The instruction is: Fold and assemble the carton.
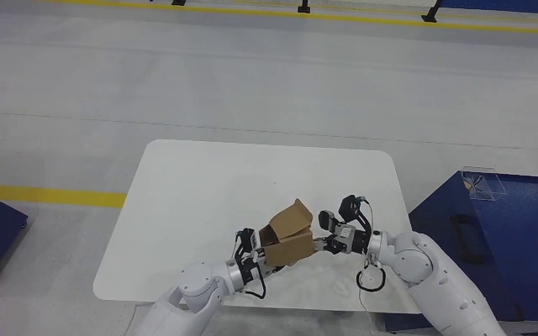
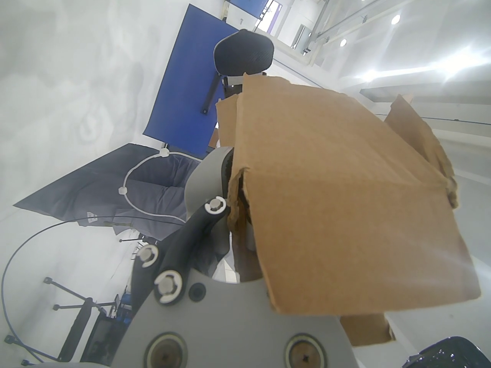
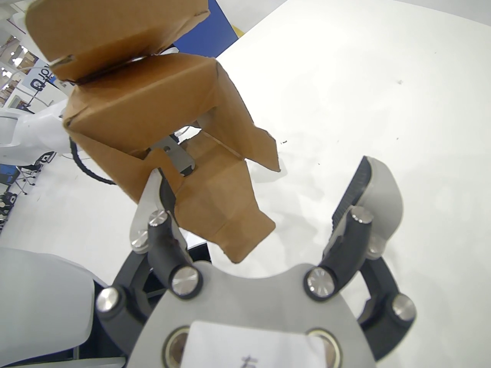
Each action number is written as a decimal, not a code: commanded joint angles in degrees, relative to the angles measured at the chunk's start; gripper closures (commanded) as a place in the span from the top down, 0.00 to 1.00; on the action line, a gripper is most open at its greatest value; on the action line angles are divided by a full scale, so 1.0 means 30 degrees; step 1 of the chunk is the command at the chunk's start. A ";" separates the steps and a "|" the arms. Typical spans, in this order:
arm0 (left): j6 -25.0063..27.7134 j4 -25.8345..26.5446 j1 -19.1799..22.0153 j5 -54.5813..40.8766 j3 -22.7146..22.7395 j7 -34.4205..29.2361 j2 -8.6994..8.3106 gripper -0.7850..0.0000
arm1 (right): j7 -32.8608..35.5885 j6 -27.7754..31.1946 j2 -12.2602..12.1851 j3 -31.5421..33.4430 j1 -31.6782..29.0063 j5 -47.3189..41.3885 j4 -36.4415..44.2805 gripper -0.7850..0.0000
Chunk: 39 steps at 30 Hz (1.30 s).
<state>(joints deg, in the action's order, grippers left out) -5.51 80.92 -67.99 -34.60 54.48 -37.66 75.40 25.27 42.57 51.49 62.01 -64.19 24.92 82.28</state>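
1. One white table (image 1: pixel 210 185) filled the middle of the top view, its near edge toward the bottom of the frame.
2. One blue cabinet (image 1: pixel 496 244) stood at the right edge of the top view, just beside the table's right corner. One small clear box (image 1: pixel 482 181) sat on its top.
3. One brown carton (image 1: pixel 290 235) was held up off the table, low in the top view and a little right of centre, between the two grippers. It was only partly formed. In the right wrist view one flap was bent over at the upper left of the frame, and other flaps hung loose toward the frame's middle.
4. Two grippers were at the carton.
   - The left gripper (image 1: pixel 252 245), in the lower middle of the top view, was at the carton's left end. It seemed clamped onto the cardboard, though the carton hid most of its fingers in the left wrist view.
   - The right gripper (image 3: pixel 261 174) was at the carton's right end with its jaws spread wide apart. One finger (image 3: pixel 151 201) lay against a lower flap at the left of the right wrist view. The other finger (image 3: pixel 378 189), with its ribbed pad, hung free over bare tabletop at the right of that frame.
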 commanded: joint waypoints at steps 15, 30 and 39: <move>-0.0027 0.0099 -0.0143 0.0233 0.0114 0.0026 0.0007 0.00 | 0.0018 -0.0093 0.0191 0.0082 0.0196 0.0230 -0.0291 1.00; 0.0255 0.0147 -0.0393 0.0306 0.0116 -0.0107 0.0028 0.00 | -0.2931 -0.4954 0.0260 0.1147 -0.0579 0.4794 0.0180 1.00; 0.0341 0.0340 -0.0600 0.0461 0.0137 -0.0098 0.0017 0.00 | -0.3573 -0.6133 0.0809 -0.0265 0.0069 0.6605 0.0126 1.00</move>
<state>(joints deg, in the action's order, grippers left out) -4.49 81.93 -69.75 -33.29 54.87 -38.10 75.45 14.68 23.76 53.80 61.45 -64.12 44.67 82.71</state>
